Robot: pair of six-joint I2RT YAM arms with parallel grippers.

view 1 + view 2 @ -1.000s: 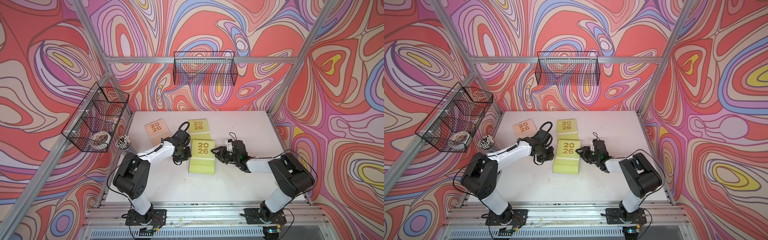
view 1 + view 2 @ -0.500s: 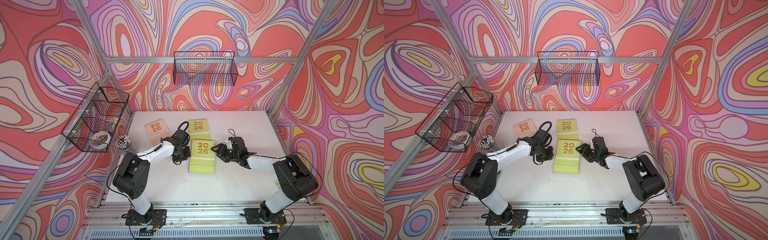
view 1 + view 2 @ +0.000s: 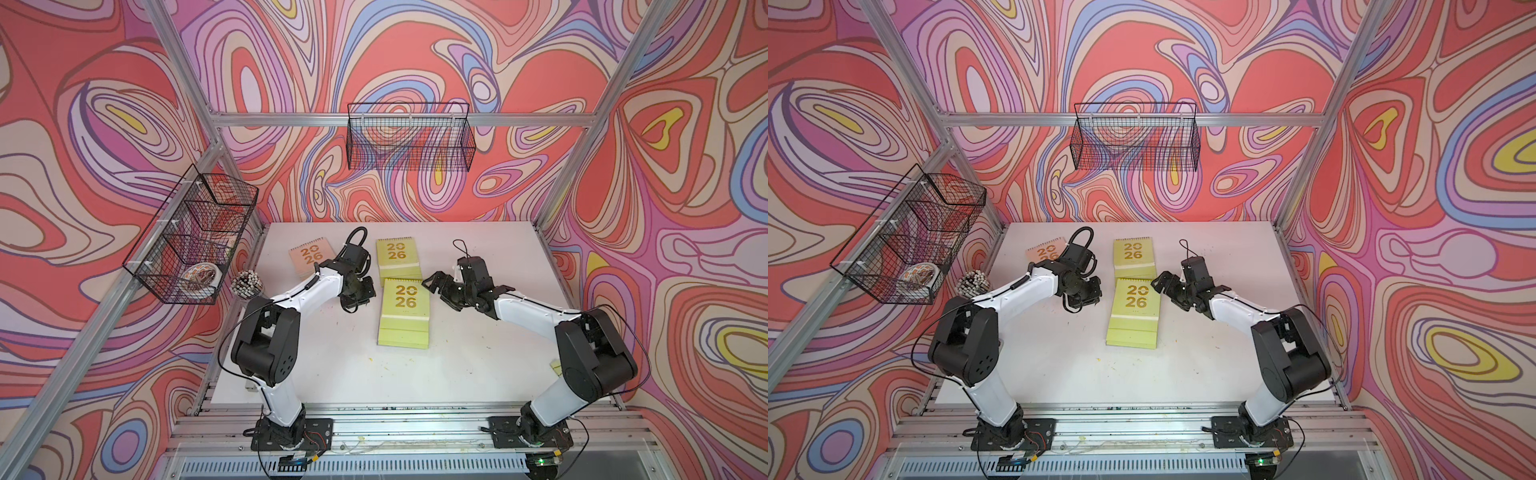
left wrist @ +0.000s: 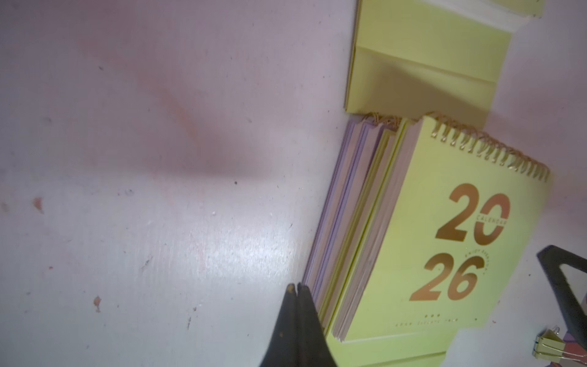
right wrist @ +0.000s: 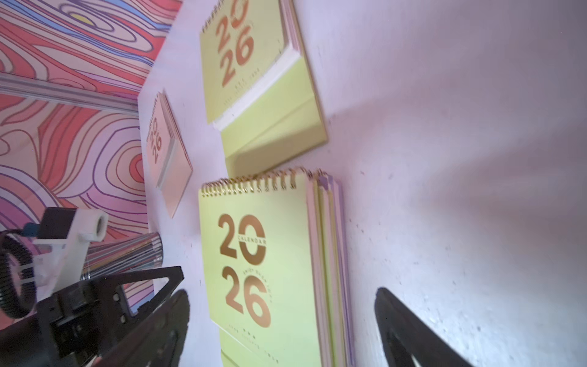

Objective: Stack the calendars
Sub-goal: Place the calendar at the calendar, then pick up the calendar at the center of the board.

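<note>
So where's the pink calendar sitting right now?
In both top views the pink calendar lies flat at the table's far left, partly behind the left arm, apart from the lone green calendar.

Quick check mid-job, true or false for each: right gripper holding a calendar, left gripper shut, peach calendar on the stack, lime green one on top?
The right gripper holds a calendar. False: its jaws stand open and empty near the stack.
The left gripper is shut. True.
The peach calendar lies on the stack. False: it lies alone on the table.
A lime green calendar tops the stack. True.
</note>
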